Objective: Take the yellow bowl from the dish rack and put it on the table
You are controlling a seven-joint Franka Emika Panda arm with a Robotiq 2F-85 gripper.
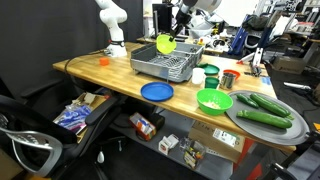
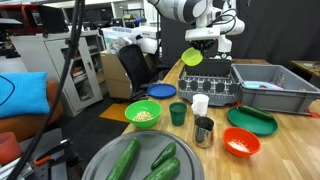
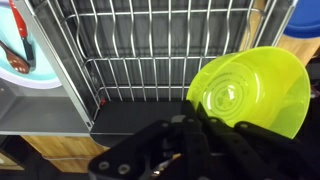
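My gripper point(image 1: 172, 36) is shut on the rim of the yellow bowl point(image 1: 165, 44) and holds it tilted in the air above the grey dish rack point(image 1: 164, 68). In an exterior view the bowl point(image 2: 192, 57) hangs over the rack's point(image 2: 210, 88) far end, with the gripper point(image 2: 202, 42) above it. In the wrist view the bowl point(image 3: 252, 90) fills the right side, its rim between my fingers point(image 3: 192, 118), with the rack's wire bottom point(image 3: 140, 50) below. The wooden table point(image 1: 100, 68) carries the rack.
On the table stand a blue plate point(image 1: 156, 92), a green bowl point(image 1: 214, 100), a round grey tray of cucumbers point(image 1: 265, 115), a white cup point(image 1: 198, 76), a green cup point(image 1: 211, 72), a metal cup point(image 1: 228, 79) and a red bowl point(image 2: 241, 144). A second grey bin point(image 2: 275, 88) stands beside the rack.
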